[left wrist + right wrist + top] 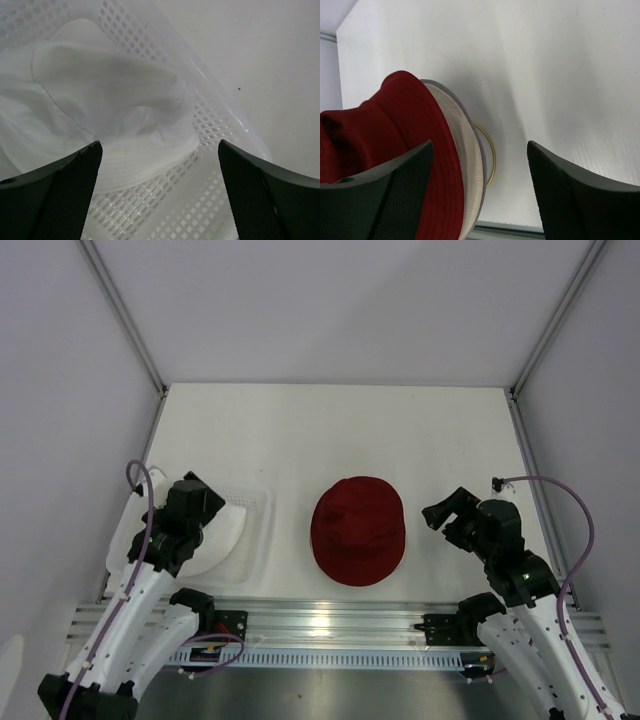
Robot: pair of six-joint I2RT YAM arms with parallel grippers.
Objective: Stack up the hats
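Note:
The dark red hat (358, 529) sits at the table's middle on top of the beige hat, whose brim (470, 165) shows under it in the right wrist view, where the red hat (385, 135) fills the left. The white hat (222, 530) lies in the clear perforated tray (255, 530) at the left; the left wrist view shows the white hat (100, 95) close up. My left gripper (205, 502) is open well above the white hat. My right gripper (440, 510) is open and empty, to the right of the red hat.
A thin yellow ring (490, 150) peeks out from under the stacked hats. The tray's wall (220, 125) rises beside the left fingers. Frame posts stand at the table's back corners, and a metal rail (330, 625) runs along the near edge.

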